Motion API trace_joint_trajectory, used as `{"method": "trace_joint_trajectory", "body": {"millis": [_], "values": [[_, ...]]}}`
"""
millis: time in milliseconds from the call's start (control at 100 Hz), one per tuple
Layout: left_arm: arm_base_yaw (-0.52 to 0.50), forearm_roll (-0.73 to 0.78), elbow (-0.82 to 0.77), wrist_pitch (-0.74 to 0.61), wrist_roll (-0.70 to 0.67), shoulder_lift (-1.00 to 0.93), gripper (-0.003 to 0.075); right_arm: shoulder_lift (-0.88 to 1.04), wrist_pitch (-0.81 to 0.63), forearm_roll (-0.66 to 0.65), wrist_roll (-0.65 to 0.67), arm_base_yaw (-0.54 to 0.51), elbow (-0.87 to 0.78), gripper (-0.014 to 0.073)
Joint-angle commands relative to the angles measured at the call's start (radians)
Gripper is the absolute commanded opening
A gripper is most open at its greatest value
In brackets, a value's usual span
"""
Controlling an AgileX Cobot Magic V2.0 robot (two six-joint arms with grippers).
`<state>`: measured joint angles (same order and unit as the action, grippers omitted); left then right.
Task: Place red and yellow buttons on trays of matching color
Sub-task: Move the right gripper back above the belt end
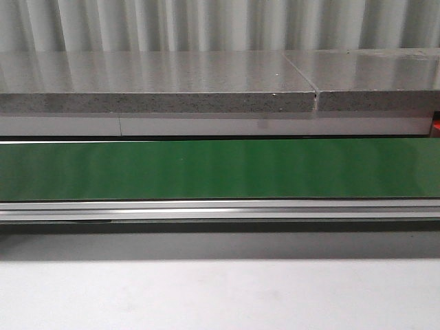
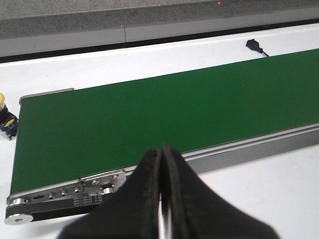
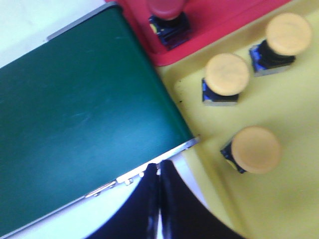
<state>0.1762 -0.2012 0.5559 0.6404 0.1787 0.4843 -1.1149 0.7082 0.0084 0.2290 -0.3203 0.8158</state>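
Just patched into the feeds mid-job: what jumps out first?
The bare green conveyor belt spans the front view. At its end in the right wrist view, three yellow buttons stand in the yellow tray, beside a red button in the red tray. Both grippers look shut, holding nothing.

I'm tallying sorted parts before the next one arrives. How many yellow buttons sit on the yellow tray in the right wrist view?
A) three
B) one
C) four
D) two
A: three yellow-capped buttons stand on the yellow tray, while the only other button there, a red one, is on the red tray.
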Motion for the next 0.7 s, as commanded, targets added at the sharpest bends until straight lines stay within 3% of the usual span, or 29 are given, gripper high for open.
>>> {"method": "trace_joint_trajectory", "body": {"millis": [0,160,360,550,690], "values": [[0.009,-0.02,0.027,-0.063,0.001,0.004,-0.002,0.024,-0.047,-0.017,-0.012,0.06,0.023,-0.0068],[0.009,-0.02,0.027,-0.063,0.001,0.004,-0.002,0.024,-0.061,-0.025,-0.014,0.175,0.023,-0.0071],[0.009,-0.02,0.027,-0.063,0.001,0.004,-0.002,0.048,-0.089,-0.025,-0.114,0.305,0.021,-0.0071],[0.009,-0.02,0.027,-0.063,0.001,0.004,-0.002,0.117,-0.138,-0.025,-0.229,0.392,0.02,-0.0071],[0.009,-0.02,0.027,-0.063,0.001,0.004,-0.002,0.184,-0.17,-0.025,-0.229,0.431,0.001,-0.0071]]}}
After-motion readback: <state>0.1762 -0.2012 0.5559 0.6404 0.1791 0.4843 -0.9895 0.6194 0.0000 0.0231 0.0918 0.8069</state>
